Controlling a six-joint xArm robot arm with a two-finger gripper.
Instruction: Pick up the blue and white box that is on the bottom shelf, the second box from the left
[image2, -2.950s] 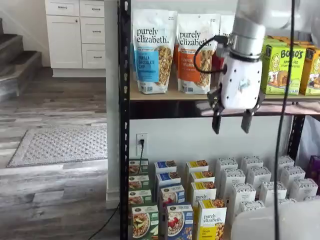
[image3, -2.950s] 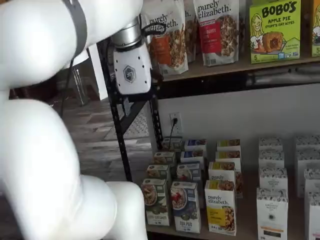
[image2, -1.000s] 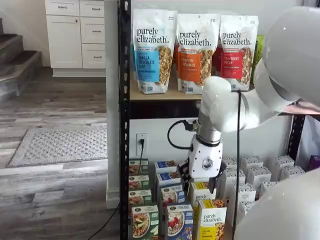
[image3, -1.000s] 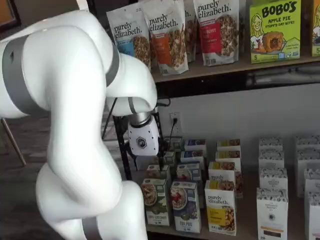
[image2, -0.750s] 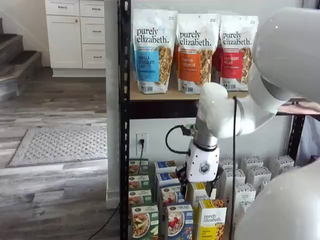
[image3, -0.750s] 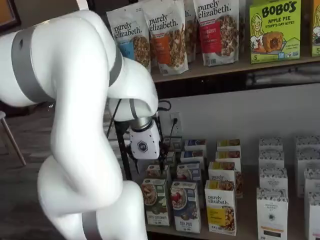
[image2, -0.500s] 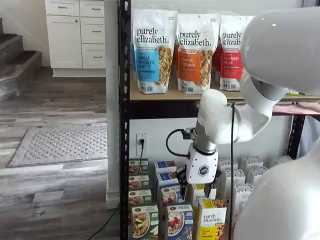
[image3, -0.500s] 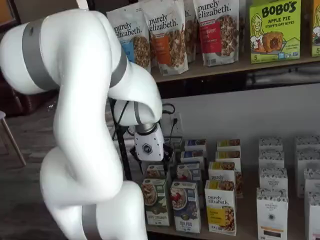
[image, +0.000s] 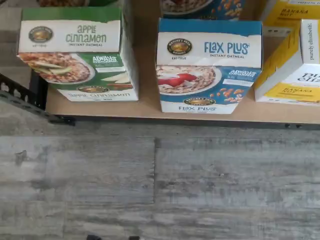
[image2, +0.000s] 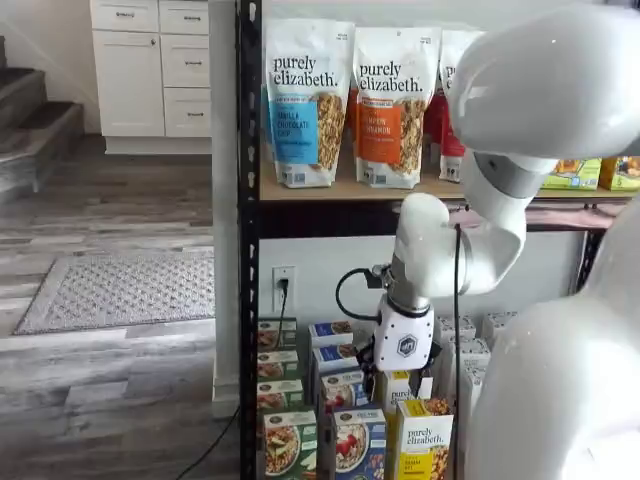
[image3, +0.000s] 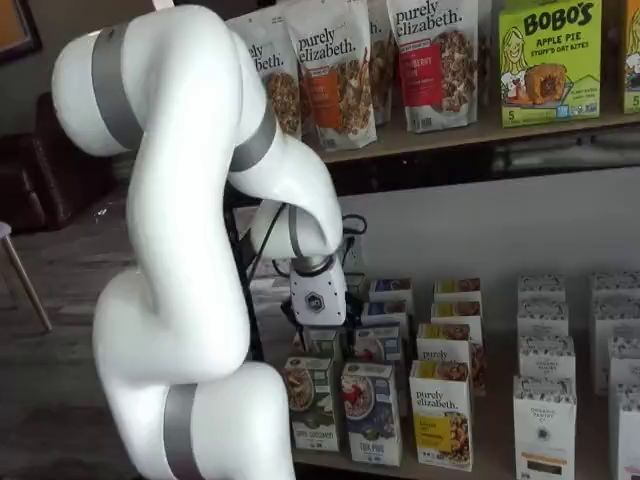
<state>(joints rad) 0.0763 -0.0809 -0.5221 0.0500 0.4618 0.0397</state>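
The blue and white box (image: 210, 65), marked "Flax Plus" with a bowl and red berries on its front, stands at the front edge of the bottom shelf (image: 150, 107), between a green carton and a yellow one. Both shelf views show it at the head of its row (image2: 358, 440) (image3: 371, 412). My gripper (image2: 398, 376) hangs fingers-down above the rows behind it, over the boxes and touching none. It also shows in a shelf view (image3: 318, 332). Its black fingers stand apart, open, with nothing between them. The wrist view shows just the fingertips.
A green "Apple Cinnamon" carton (image: 75, 52) stands left of the blue box, and a yellow purely elizabeth carton (image: 292, 60) right of it. Black rack post (image2: 248, 250) at the left. Granola bags (image2: 305, 100) fill the upper shelf. White cartons (image3: 545, 400) stand further right.
The gripper came down from upper-shelf height to just above the bottom shelf's boxes. In the last second it sank a little more and drifted toward the blue row, jaws unchanged.
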